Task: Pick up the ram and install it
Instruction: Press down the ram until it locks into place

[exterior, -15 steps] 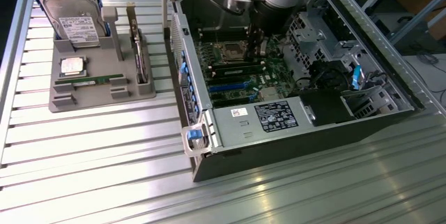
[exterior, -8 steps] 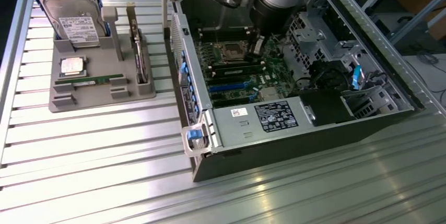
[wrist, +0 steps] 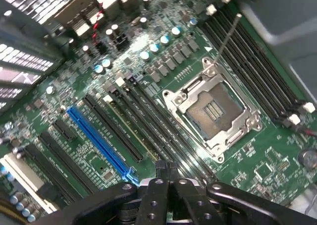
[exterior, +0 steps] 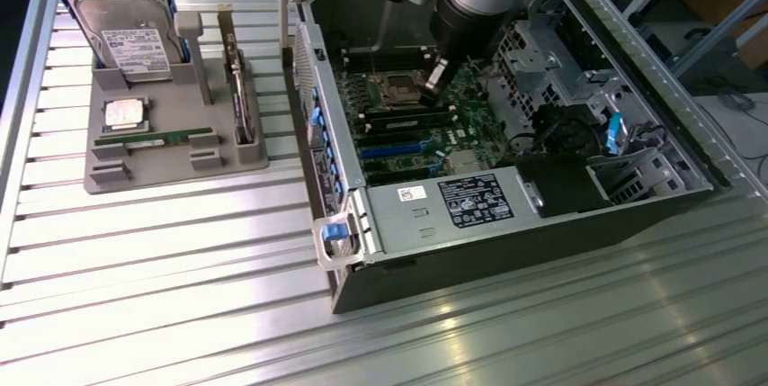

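Fingers [wrist: 151, 195] of the gripper [wrist: 166, 171] are pressed fully together with nothing visibly held between them, their tips poised just above the long dark memory slots [wrist: 148, 121] on the green motherboard [wrist: 208, 51], beside the empty silver processor socket [wrist: 214, 110] and the blue slot [wrist: 99, 140]. Seen from the exterior view, the gripper [exterior: 434, 76] reaches down inside the open computer case [exterior: 654, 193], while a ram [exterior: 156, 139] stick lies in the grey parts tray [exterior: 168, 175] on the exterior view's left, below the square processor chip [exterior: 125, 112] and the hard drive [exterior: 126, 31], well apart from the gripper
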You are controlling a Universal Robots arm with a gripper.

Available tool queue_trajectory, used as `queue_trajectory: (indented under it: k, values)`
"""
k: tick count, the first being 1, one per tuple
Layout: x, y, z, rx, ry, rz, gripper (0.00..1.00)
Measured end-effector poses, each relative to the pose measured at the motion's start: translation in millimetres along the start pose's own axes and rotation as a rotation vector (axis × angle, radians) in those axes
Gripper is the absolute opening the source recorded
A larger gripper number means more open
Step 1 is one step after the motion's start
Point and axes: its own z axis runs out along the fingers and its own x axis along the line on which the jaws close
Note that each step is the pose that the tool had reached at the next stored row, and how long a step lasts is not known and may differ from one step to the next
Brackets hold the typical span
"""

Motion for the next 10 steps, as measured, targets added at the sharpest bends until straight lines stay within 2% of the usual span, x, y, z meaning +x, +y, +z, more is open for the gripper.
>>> queue_trajectory:
  k: [3,4,10]
  values:
    - [0.0,0.0,0.7,0.0028,-0.0008,0.063,0.11]
    - [0.1,0.0,1.2,0.0047,-0.0013,0.107,0.11]
    - [0.1,0.0,2.9,0.0119,-0.0035,0.272,0.11]
